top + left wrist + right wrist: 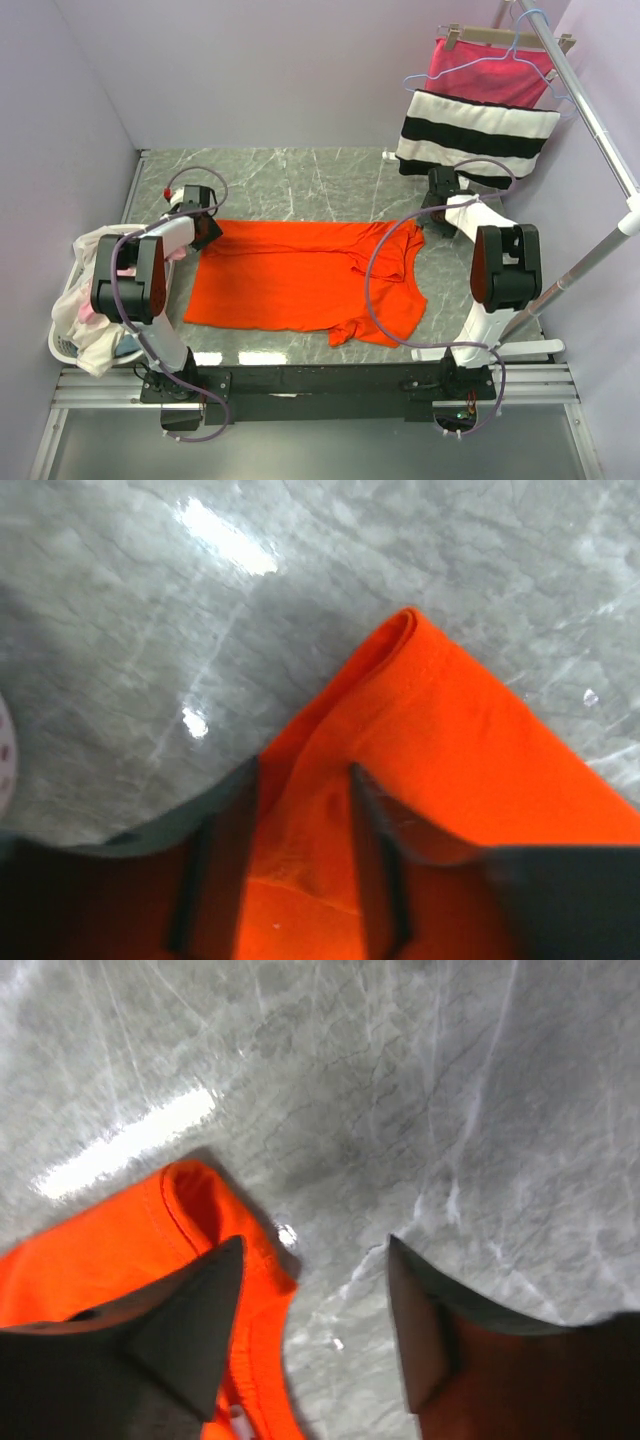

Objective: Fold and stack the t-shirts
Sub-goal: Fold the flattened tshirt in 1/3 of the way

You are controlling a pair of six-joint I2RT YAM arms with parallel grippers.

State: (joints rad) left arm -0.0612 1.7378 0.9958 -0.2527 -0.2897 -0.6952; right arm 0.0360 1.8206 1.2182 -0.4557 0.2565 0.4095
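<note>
Soft matt orange t-shirt [300, 275] lies on glossy marble-look table [300, 180].

You see the right gripper [315, 1245] with its jaws apart over the grey marble worktop [450, 1110]. The orange-red t-shirt [120, 1250] has its rolled edge beside one finger.

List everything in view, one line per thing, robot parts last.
orange-red t-shirt: one, orange-red, spread flat mid-table
basket: one, white, table's left edge
other t-shirts: heap, count unclear, cream-white and pink, in the basket
pink cloth: one, pink, hanging far right
striped cloth: one, black-and-white stripes, hanging far right
rail: one, metal, right side
table: one, grey marble, underneath
left gripper: one, black, open, over shirt's far-left corner
right gripper: one, black, open, beside shirt's far-right corner
</note>
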